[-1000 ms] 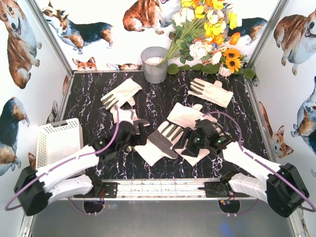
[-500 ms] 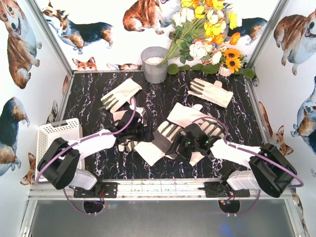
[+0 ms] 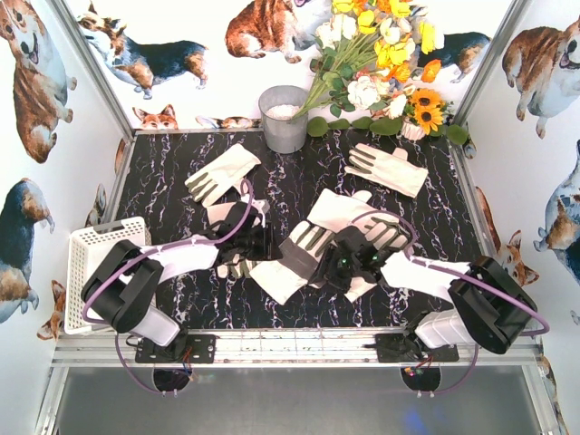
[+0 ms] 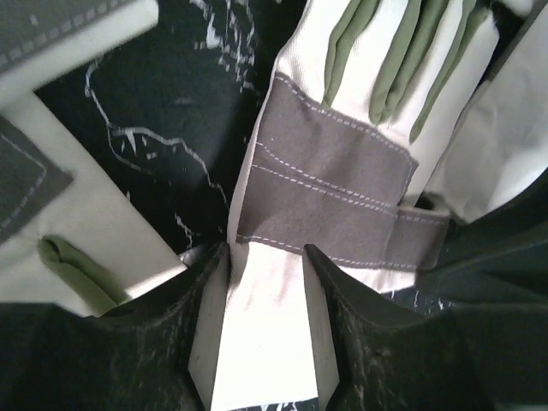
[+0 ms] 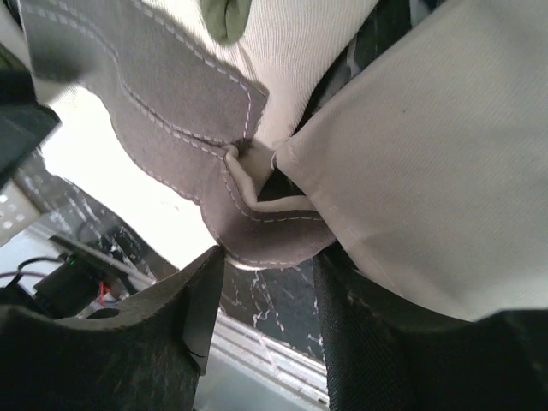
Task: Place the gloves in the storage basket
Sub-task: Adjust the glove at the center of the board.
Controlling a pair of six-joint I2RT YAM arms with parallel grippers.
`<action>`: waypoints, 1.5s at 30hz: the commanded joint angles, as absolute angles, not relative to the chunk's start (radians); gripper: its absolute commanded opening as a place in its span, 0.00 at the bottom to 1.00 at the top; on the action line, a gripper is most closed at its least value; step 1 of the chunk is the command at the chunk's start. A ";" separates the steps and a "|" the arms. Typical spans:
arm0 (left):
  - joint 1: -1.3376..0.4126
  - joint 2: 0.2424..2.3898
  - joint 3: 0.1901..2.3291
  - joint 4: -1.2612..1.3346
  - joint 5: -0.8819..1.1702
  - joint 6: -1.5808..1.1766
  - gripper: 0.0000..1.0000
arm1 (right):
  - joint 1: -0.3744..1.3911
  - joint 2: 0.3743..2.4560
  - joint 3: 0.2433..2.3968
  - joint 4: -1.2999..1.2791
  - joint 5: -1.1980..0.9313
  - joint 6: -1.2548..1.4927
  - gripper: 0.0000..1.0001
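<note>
Several cream-white gloves lie on the black marbled table. The centre glove (image 3: 292, 261) has a grey palm patch and olive fingers (image 4: 334, 171). My left gripper (image 3: 265, 246) has its jaws (image 4: 266, 250) a little apart at the left edge of this glove's white cuff. My right gripper (image 3: 331, 265) comes from the other side. Its jaws (image 5: 268, 254) stand apart at the rim of the grey patch (image 5: 154, 94), with bare table showing between them, beside a plain cream glove (image 5: 428, 171). Other gloves lie at the back left (image 3: 222, 172), back right (image 3: 387, 169) and under the left arm (image 3: 225, 216). The storage basket (image 3: 91, 243) stands at the left edge.
A grey metal bucket (image 3: 284, 118) stands at the back centre, with a bunch of flowers (image 3: 381, 72) to its right. The enclosure walls close in the table on three sides. A metal rail (image 3: 299, 344) runs along the near edge.
The left arm has reached right onto the centre glove and its jaws have narrowed at the cuff's edge. The right gripper has slid left to the glove's edge and narrowed.
</note>
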State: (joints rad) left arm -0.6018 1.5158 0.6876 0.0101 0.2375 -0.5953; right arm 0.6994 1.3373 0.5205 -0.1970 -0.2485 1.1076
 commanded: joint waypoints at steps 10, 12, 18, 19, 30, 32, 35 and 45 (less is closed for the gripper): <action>-0.665 1.400 0.483 0.128 0.304 -0.732 0.26 | 0.683 1.436 0.715 -0.375 -0.007 0.873 0.42; -0.670 1.368 0.462 0.125 0.280 -0.745 0.30 | 0.681 1.433 0.718 -0.375 -0.025 0.843 0.44; -0.676 1.243 0.452 0.085 0.196 -0.770 0.53 | 0.680 1.324 0.699 -0.394 -0.066 0.773 0.65; -0.675 1.229 0.477 0.050 0.167 -0.758 0.60 | 0.679 1.294 0.698 -0.414 -0.061 0.763 0.68; -0.582 1.378 0.745 -0.125 0.143 -0.691 0.69 | 0.640 1.081 0.636 -0.424 -0.166 0.811 0.71; -0.575 1.409 0.745 -0.089 0.181 -0.717 0.67 | 0.612 1.125 0.658 -0.452 -0.219 0.817 0.72; -0.571 1.440 0.810 -0.138 0.170 -0.705 0.67 | 0.480 1.208 0.717 -0.527 -0.369 0.787 0.72; -0.439 1.601 1.103 -0.419 0.350 -0.596 0.61 | 0.375 1.436 0.959 -0.834 -0.592 0.419 0.69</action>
